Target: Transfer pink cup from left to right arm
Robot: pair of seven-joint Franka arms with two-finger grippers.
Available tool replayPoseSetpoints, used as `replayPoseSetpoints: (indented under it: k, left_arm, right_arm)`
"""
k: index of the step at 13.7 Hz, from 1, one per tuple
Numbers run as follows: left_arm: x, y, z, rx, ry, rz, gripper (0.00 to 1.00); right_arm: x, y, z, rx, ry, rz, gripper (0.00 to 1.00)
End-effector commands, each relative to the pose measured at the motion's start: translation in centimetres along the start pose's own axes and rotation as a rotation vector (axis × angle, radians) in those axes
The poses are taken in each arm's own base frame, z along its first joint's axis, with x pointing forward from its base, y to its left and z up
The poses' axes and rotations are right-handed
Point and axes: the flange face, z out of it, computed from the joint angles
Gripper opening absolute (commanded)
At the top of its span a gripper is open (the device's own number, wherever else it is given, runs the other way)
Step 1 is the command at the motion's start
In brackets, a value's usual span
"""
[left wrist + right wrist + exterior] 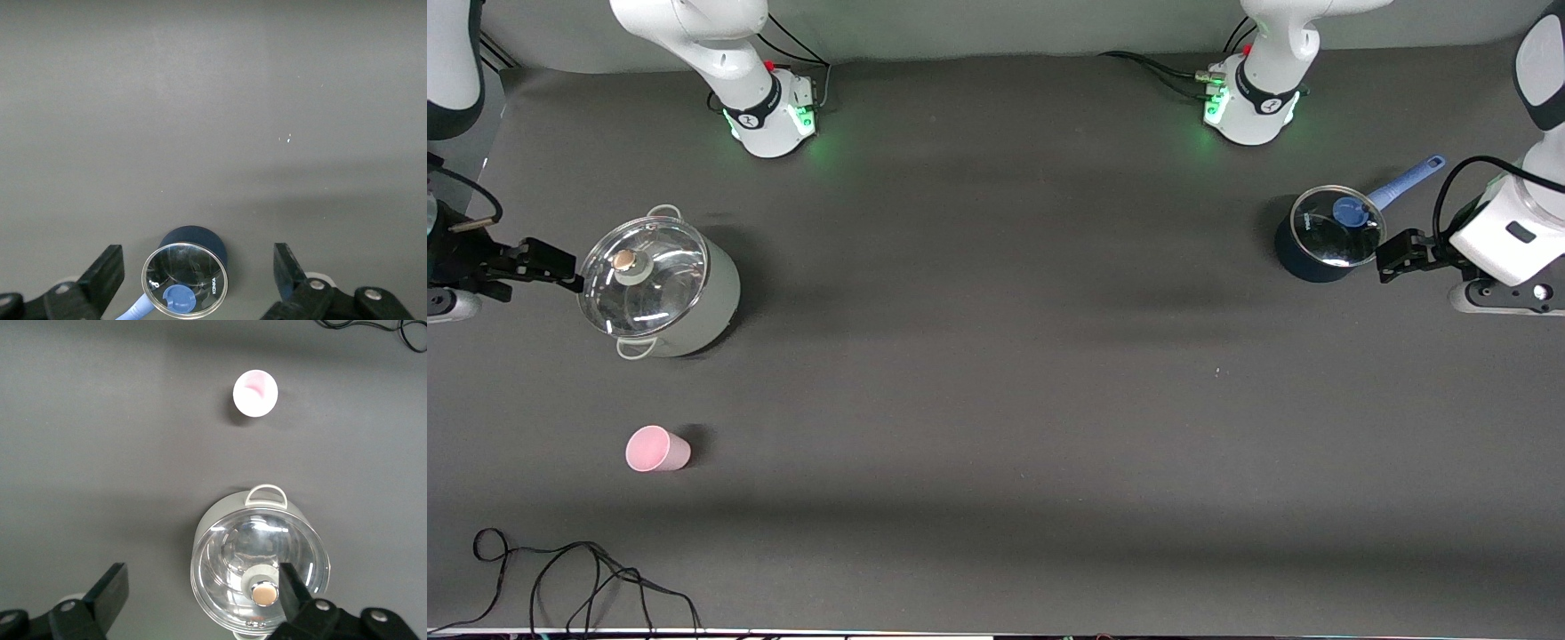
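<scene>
Both grippers, as you see them, are spread wide and grasp nothing. Your right gripper [560, 267] hangs in the air beside the pale pot, at the right arm's end of the table; your left gripper [1392, 258] hangs beside the dark blue saucepan, at the left arm's end. Each arm moves slowly.

Ordered from the front camera outward: a loose black cable [578, 578] lies along the nearest table edge. Next stands the pink cup [657, 449], upright on the dark table [996, 400] toward the right arm's end, well apart from both grippers; your right wrist view shows its open mouth [255, 393]. Farther from the camera sits the pale pot [660, 293] with 2 loop handles and a glass lid [643, 277] bearing a tan knob. The dark blue saucepan [1320, 240], with a glass lid, a blue knob [1349, 212] and a light blue handle [1409, 180], stands toward the left arm's end; your left wrist view shows it [192, 267] between the 2 fingers [107, 273]
</scene>
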Motion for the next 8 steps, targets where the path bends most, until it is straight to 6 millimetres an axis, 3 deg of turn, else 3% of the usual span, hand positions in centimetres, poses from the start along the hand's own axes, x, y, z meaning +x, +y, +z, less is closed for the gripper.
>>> replayPoseSetpoints:
  k: [1, 3, 5, 8]
  left_arm:
    - [0.3, -0.2, -0.3, -0.012, 0.009, 0.009, 1.00]
    - [0.4, -0.1, -0.2, -0.039, 0.017, 0.004, 1.00]
    - [-0.1, -1.3, 0.6, -0.078, 0.006, -0.028, 1.00]
    - [-0.3, -1.7, 1.1, -0.098, 0.007, 0.002, 1.00]
  right_arm:
    - [-1.3, -0.8, -0.7, -0.017, 0.021, 0.075, 1.00]
    - [-1.1, -1.2, -1.1, -0.017, 0.029, 0.100, 1.00]
    - [-1.0, -2.0, -1.5, -0.017, 0.034, 0.088, 1.00]
    - [-1.0, -1.7, -1.5, -0.017, 0.034, 0.091, 1.00]
